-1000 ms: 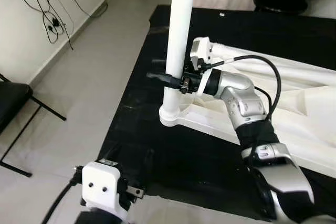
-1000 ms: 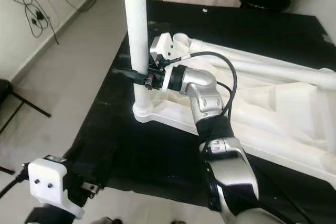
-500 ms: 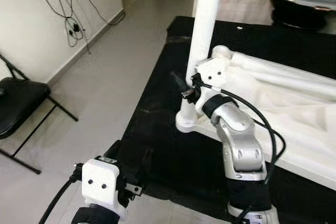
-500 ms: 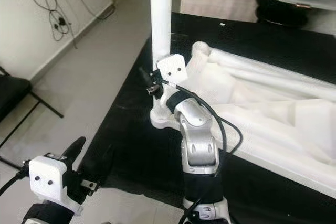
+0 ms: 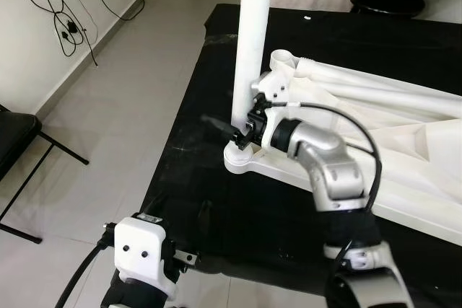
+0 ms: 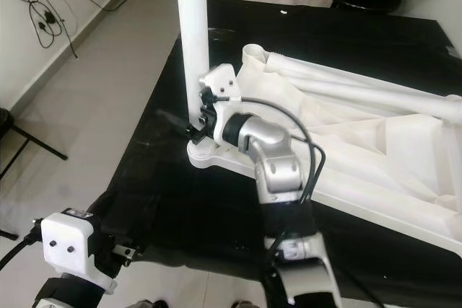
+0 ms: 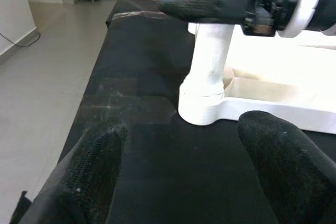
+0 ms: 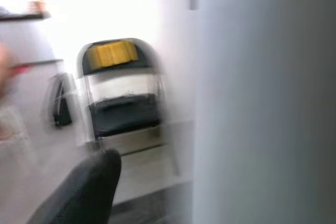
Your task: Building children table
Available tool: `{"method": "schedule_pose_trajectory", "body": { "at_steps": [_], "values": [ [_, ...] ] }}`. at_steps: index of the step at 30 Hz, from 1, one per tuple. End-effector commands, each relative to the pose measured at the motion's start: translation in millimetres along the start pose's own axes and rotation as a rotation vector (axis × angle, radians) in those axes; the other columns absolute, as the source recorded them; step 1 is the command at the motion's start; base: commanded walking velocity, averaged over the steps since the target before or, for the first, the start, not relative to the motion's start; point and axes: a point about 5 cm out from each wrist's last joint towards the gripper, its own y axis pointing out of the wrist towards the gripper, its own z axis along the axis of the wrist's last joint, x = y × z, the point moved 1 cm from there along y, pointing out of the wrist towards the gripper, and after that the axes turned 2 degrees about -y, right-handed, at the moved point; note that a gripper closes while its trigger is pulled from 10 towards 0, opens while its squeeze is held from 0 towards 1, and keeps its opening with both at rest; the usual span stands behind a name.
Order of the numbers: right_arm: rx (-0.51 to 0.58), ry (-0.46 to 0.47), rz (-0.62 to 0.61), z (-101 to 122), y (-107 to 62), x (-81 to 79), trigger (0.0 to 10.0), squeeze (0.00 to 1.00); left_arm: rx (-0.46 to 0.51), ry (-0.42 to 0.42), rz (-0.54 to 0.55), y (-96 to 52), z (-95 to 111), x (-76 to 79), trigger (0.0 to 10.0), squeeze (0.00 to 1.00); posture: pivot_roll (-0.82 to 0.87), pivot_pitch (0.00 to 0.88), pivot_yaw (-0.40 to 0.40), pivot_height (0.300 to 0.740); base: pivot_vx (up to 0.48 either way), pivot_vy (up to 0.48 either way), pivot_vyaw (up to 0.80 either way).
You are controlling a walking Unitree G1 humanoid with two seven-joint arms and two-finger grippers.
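Table leg (image 5: 251,41) stands pinched by right fingers (image 5: 220,123); left wrist view shows left fingers (image 7: 94,166) spread.

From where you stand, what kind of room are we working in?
Probably a spare room in a home: pale tiled floor, loose cables hanging down the wall, a black folding chair, and a black mat for the assembly.

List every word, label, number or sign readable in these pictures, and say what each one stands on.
None can be read.
The white table leg, the white tabletop and the black mat carry no print.
The yellow patch on the folding chair in the right wrist view is too blurred to show any text.
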Motion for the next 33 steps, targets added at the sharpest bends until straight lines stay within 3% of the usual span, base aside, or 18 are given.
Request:
{"method": "schedule_pose_trajectory", "body": {
  "at_steps": [1, 2, 4, 11, 16, 17, 18, 19, 30, 33],
  "values": [
    [-0.001, 0.017, 0.107, -5.2, 4.2, -7.1, 10.0, 0.00, -0.019, -0.007, 0.002, -1.6, -1.9, 1.2, 10.0, 0.00, 0.10, 0.209, -0.053, 0.740, 0.000, 0.000, 0.00],
    [-0.006, 0.008, 0.219, -7.6, 7.0, -1.7, 10.0, 0.00, -0.018, -0.009, 0.002, -2.6, -0.3, 2.9, 10.0, 0.00, 0.12, 0.221, -0.048, 0.740, 0.000, 0.000, 0.00],
    [-0.005, 0.001, 0.279, -7.3, 12.0, 1.2, 10.0, 0.00, -0.019, -0.010, 0.001, -3.8, 1.0, 4.2, 10.0, 0.00, 0.14, 0.226, -0.046, 0.740, 0.000, 0.000, 0.00],
    [0.024, 0.001, 0.371, 0.3, 20.0, 5.8, 10.0, 0.00, -0.027, -0.009, -0.003, -8.0, 3.2, 5.9, 10.0, 0.00, 0.16, 0.247, -0.048, 0.740, 0.000, 0.000, 0.00],
    [0.040, 0.012, 0.370, 4.0, 24.8, 10.4, 10.0, 0.00, -0.034, -0.009, -0.002, -10.8, 4.1, 6.6, 10.0, 0.00, 0.17, 0.262, -0.048, 0.740, 0.000, 0.000, 0.00],
    [0.048, 0.020, 0.382, 5.0, 26.0, 10.8, 5.4, 0.00, -0.038, -0.008, -0.001, -12.4, 4.4, 7.0, 10.0, 0.00, 0.18, 0.268, -0.047, 0.740, 0.000, 0.000, 0.00],
    [0.048, 0.020, 0.382, 5.0, 26.0, 10.8, 5.4, 0.00, -0.038, -0.008, -0.001, -12.4, 4.4, 7.0, 10.0, 0.00, 0.18, 0.268, -0.047, 0.740, 0.000, 0.000, 0.00],
    [0.065, 0.028, 0.417, 6.1, 26.5, 11.7, 0.0, 0.00, -0.045, -0.008, -0.001, -14.5, 4.7, 7.7, 10.0, 0.00, 0.18, 0.271, -0.045, 0.740, 0.000, 0.000, 0.00],
    [0.067, 0.013, 0.446, 5.6, 23.2, 17.7, 0.0, 0.00, -0.059, -0.010, -0.002, -17.1, 4.4, 9.3, 10.0, 0.00, 0.18, 0.273, -0.044, 0.740, 0.000, 0.000, 0.00],
    [0.026, -0.034, 0.339, -3.3, 19.0, 24.5, 0.0, 0.00, -0.062, -0.012, -0.003, -16.5, 3.1, 10.0, 10.0, 0.00, 0.16, 0.260, -0.052, 0.740, 0.000, 0.000, 0.00]
  ]
}}
